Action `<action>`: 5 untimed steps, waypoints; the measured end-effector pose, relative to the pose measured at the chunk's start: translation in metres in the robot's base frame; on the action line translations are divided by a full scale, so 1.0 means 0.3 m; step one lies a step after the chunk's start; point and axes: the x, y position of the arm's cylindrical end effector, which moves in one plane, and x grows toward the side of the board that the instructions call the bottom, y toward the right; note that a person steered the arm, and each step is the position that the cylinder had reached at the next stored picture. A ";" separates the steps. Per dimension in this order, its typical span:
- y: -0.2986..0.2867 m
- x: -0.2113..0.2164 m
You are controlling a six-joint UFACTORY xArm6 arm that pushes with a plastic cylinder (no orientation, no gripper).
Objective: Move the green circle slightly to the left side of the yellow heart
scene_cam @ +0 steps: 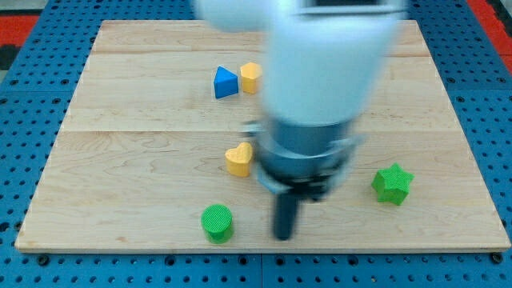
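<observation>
Nearest the view's bottom edge sits the green circle (217,222), upright on the wooden board (120,160), close to the board's front lip; just to its right, with a clear strip of wood between, my tip (283,237) rests on the surface, not touching the block as far as I can tell; there is no claw on this rig, only the straight dark rod, so nothing is held and nothing can open or close. A little further up and between the two lies the yellow heart (238,158), above and slightly right of the green circle, near the rod's housing but apart from it; the arm's pale body is blurred and hides much of the board's middle and top. Off to the view's right, level with the rod's collar, a green star (392,183) stands well apart from everything; at the far side, a blue triangular block (225,82) and a yellow block (250,77) of unclear shape, perhaps hexagonal, sit touching or nearly so. My judgement: this is the approach step, tip lining up beside the circle, push not yet begun; the circle must end up just left of the heart, so it needs to travel up the view and stay slightly left; from where the tip sits, a push would drive it leftward only; I'd bring the tip round below the circle first, then nudge upward in short strokes, watching it doesn't clip the heart.
</observation>
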 end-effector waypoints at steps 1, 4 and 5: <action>-0.453 -0.016; -0.630 -0.001; -0.470 0.016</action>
